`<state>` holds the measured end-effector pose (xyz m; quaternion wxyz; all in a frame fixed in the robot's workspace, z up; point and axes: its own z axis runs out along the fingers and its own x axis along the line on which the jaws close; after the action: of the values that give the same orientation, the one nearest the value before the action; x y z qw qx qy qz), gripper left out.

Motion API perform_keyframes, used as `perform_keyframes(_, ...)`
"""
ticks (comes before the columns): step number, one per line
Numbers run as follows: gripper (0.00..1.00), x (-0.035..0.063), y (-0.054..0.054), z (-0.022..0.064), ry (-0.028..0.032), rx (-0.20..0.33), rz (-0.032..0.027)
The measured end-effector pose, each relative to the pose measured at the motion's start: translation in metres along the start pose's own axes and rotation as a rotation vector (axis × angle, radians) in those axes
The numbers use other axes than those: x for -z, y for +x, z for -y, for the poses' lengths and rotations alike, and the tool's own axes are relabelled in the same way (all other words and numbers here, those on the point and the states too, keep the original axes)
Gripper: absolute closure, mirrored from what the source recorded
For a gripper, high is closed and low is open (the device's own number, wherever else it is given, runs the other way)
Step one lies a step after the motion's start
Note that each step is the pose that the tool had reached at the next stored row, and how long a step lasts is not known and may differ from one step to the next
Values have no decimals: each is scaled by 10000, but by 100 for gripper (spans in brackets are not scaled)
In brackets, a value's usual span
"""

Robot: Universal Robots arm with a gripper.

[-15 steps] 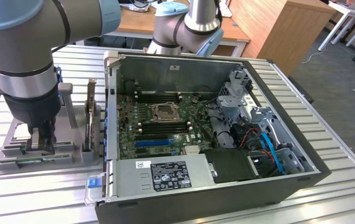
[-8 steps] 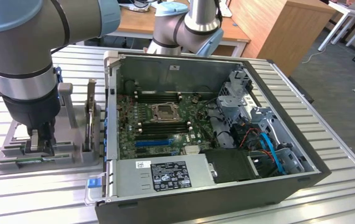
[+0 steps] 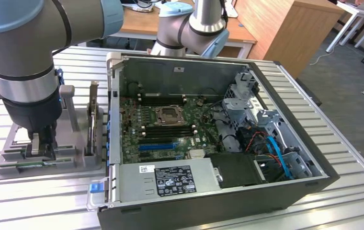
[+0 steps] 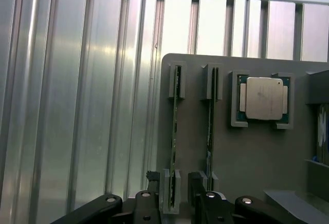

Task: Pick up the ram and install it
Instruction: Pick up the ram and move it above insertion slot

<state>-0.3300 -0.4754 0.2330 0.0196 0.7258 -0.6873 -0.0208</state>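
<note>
Claw [image 4: 177, 206] part open, low over the grey holder [image 4: 247, 152], with a finger on either side of the ram [image 4: 175, 126], which stands on edge in its slot. Just beside it, a second stick [image 4: 210, 126] crowds one finger. Further along sits a processor [image 4: 263, 98] in its pocket. That's two sticks, one chip. Slatted metal table [image 4: 77, 106] beneath, and one open computer case [image 3: 182, 76] beside the holder, on the exterior view's right.

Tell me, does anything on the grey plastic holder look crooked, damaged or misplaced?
Nothing stands out. Both thin green ram sticks stand straight in their slots, and the square silver processor lies flat in its pocket.
</note>
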Motion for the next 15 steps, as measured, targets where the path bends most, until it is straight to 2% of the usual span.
perform_keyframes(15, 64, -4, -1, -22, 0, -1, 0)
